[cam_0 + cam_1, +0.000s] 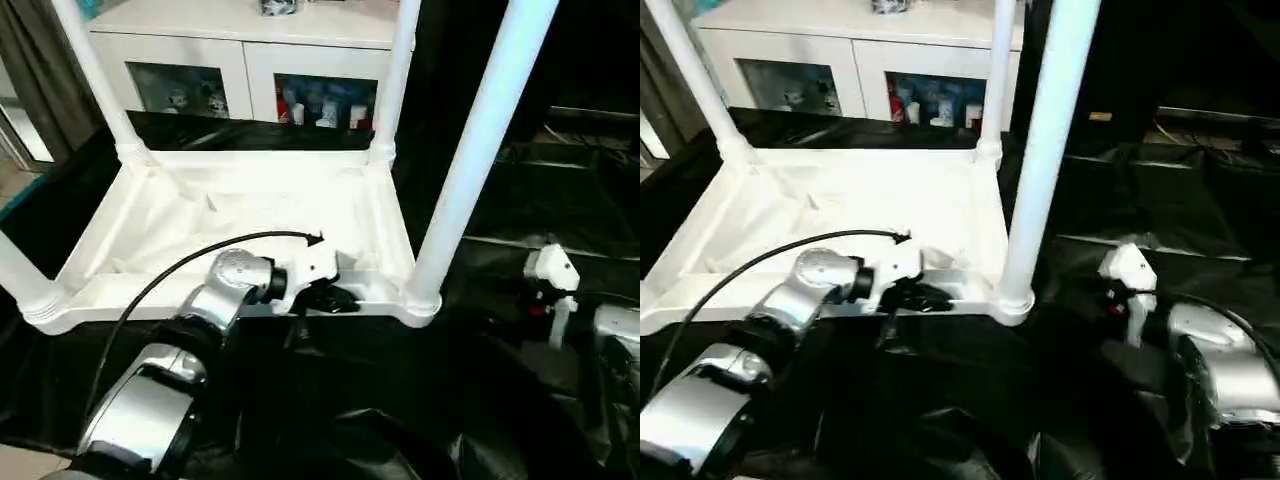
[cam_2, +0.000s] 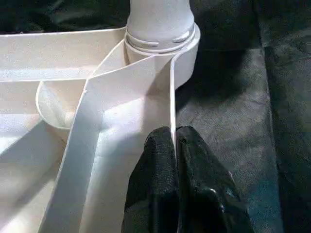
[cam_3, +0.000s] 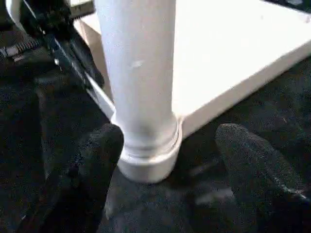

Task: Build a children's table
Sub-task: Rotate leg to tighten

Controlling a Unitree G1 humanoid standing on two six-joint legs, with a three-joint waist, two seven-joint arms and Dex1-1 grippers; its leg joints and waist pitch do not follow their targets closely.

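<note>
While children's table (image 1: pixel 250 215) lies upside down on black sheet (image 1: pixel 520 230), four legs up, left gripper (image 2: pixel 173 138) fingers pinch near rim wall; right gripper (image 3: pixel 167 145) fingers open, short of near-right leg (image 1: pixel 480 150) base. Judgement: hold rim steady, close squarely above socket, press straight down.

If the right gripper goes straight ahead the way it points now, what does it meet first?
Most likely the near right table leg, low down by its corner socket. The right gripper stands open, short of that leg; how far off is unclear.
</note>
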